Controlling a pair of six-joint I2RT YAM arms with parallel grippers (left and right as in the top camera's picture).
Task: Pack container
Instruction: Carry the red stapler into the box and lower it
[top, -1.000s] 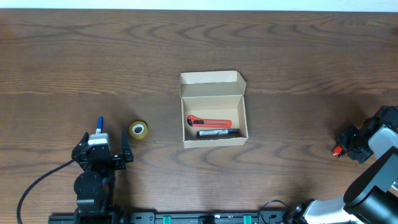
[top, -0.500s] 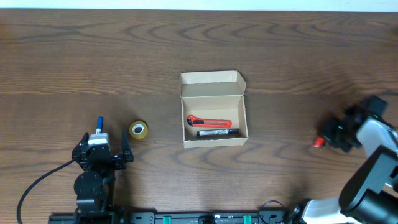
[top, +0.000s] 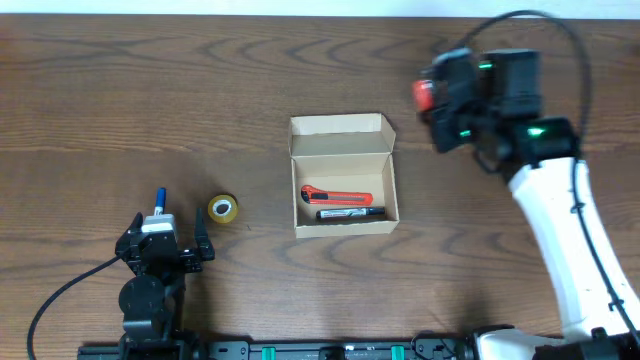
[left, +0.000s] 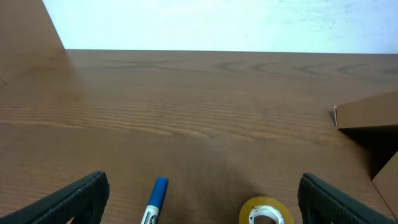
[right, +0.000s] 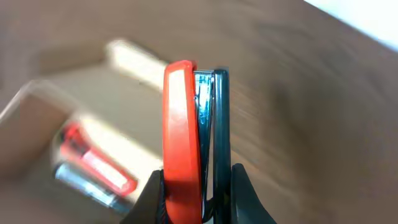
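The tan cardboard container (top: 343, 173) stands open at the table's middle with its flap lid tipped back. It holds a red box cutter (top: 336, 196) and a black marker (top: 350, 213). My right gripper (top: 436, 103) is shut on a red and black stapler (top: 425, 93) and holds it in the air to the right of the box's far end. In the right wrist view the stapler (right: 185, 124) stands upright between the jaws (right: 196, 193), with the blurred box (right: 43, 118) below left. My left gripper (top: 168, 240) is open and empty at the near left.
A yellow tape roll (top: 223, 208) and a blue marker (top: 158, 199) lie just ahead of the left gripper. Both show between its fingers in the left wrist view: the tape roll (left: 266, 211), the marker (left: 155, 199). The box edge (left: 367, 115) shows at the right there.
My right arm has swung from the right table edge up and leftward with the stapler, to beside the box's far right corner. The left arm has not moved.
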